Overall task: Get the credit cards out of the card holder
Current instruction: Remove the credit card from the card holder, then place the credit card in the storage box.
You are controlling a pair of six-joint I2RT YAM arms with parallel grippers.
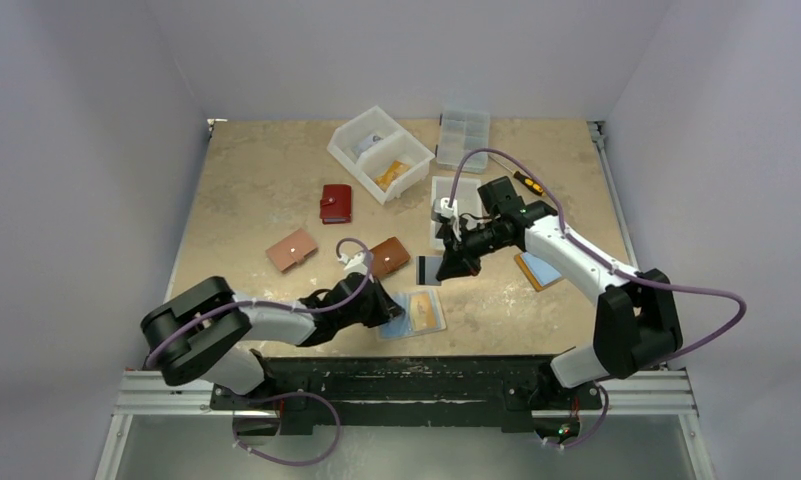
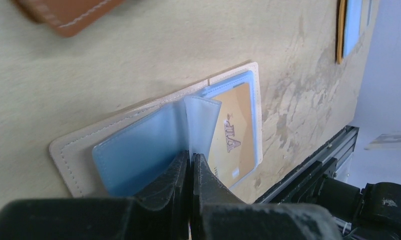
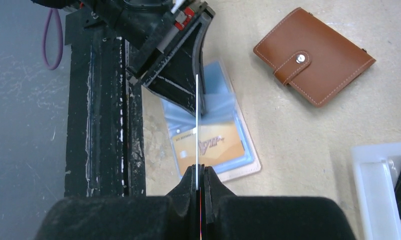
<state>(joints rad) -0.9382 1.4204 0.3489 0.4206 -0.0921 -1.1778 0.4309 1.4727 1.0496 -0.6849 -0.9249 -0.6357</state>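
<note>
The card holder [image 1: 438, 325] lies open near the table's front edge, cream leather with blue plastic sleeves [image 2: 138, 150]. A gold credit card marked VIP [image 2: 233, 135] sits in its right sleeve and also shows as the gold card [image 3: 213, 145] in the right wrist view. My left gripper [image 2: 190, 159] is shut on an upright sleeve page at the holder's fold. Just above the holder, my right gripper [image 1: 442, 268] is shut on a grey credit card with a black stripe, which the right wrist view shows edge-on as a thin line [image 3: 195, 125].
A brown wallet [image 1: 389, 256] lies just behind the holder, a pink one [image 1: 292, 251] and a red one [image 1: 336, 203] further left. A white bin [image 1: 381, 152], a clear box [image 1: 463, 135], a white tray [image 1: 444, 190] and a screwdriver [image 1: 526, 182] stand at the back. Another open holder [image 1: 538, 270] lies right.
</note>
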